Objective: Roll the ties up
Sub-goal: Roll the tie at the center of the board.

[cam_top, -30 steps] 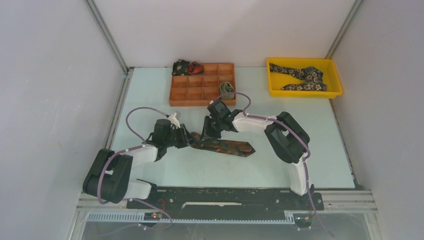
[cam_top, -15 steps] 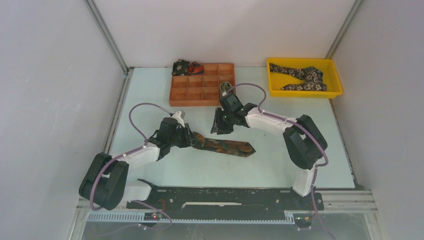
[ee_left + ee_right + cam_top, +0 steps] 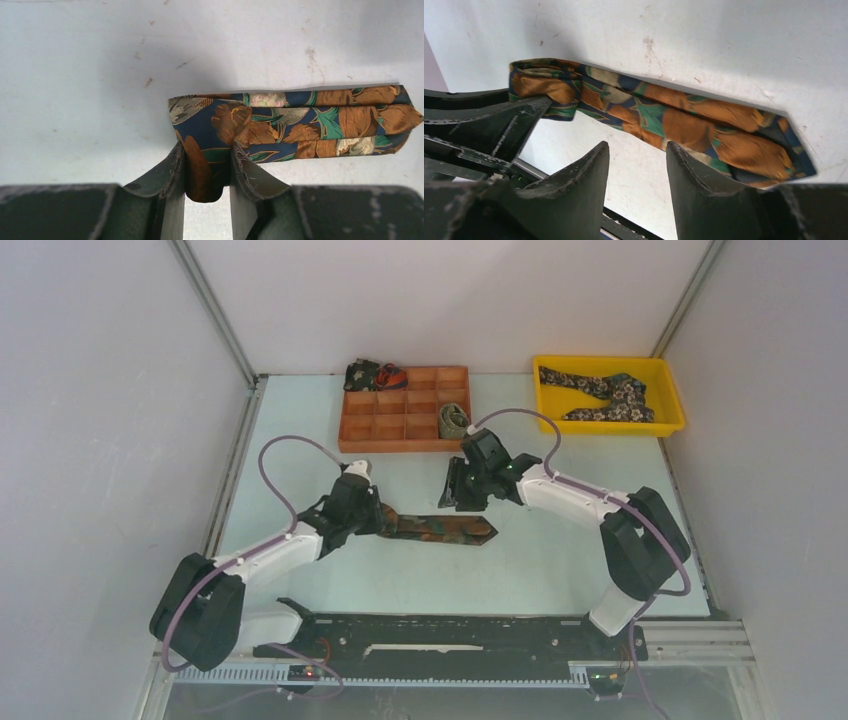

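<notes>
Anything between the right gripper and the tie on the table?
Nothing: only bare table separates the open right gripper from the tie, as the top and right wrist views show.

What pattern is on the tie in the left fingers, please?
Long fabric necktie: orange-brown flowers, green leaves on navy; best in left wrist view.

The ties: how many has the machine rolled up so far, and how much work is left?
Done: three rolled ties sit in the orange organizer; the dark one lies at its far-left corner. In hand: the left gripper pinches the folded end of the rust-patterned tie; the right gripper is open, holding nothing. Left: finishing that roll, then the loose floral ties in the yellow bin.
</notes>
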